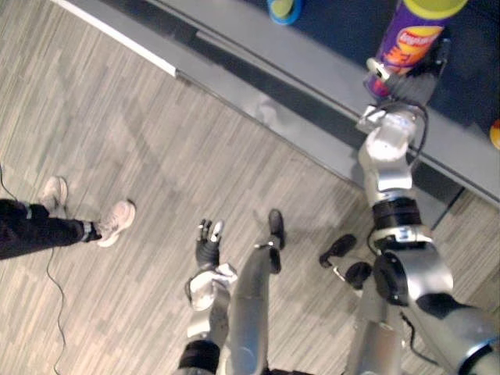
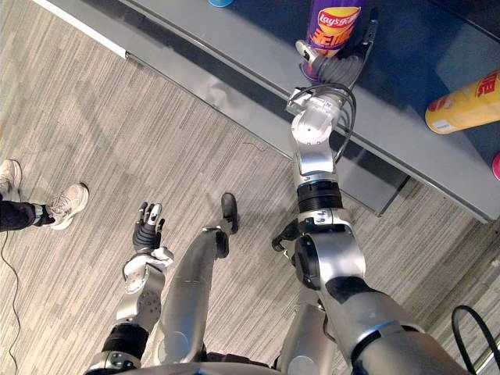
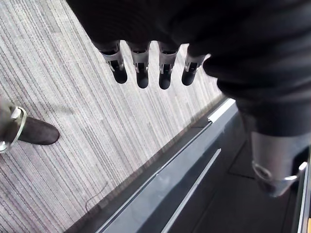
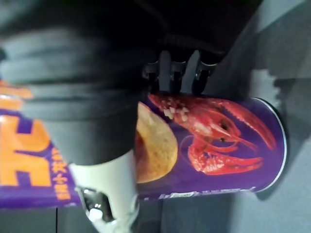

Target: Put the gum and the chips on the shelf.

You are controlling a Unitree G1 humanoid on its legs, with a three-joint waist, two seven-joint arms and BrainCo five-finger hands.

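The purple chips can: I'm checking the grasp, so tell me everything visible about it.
The purple chips can is a tall tube with a yellow lid, printed with a red crayfish, a chip and orange lettering. It seems to stand upright on the dark blue shelf, with the right hand open round it.

chips can (image 4: 218, 145): purple, red crayfish print | floor (image 1: 117, 117): grey-beige striped

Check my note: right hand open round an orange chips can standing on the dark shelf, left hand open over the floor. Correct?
Not quite: the chips can at the right hand is purple, as the right wrist view shows; the left hand is open.
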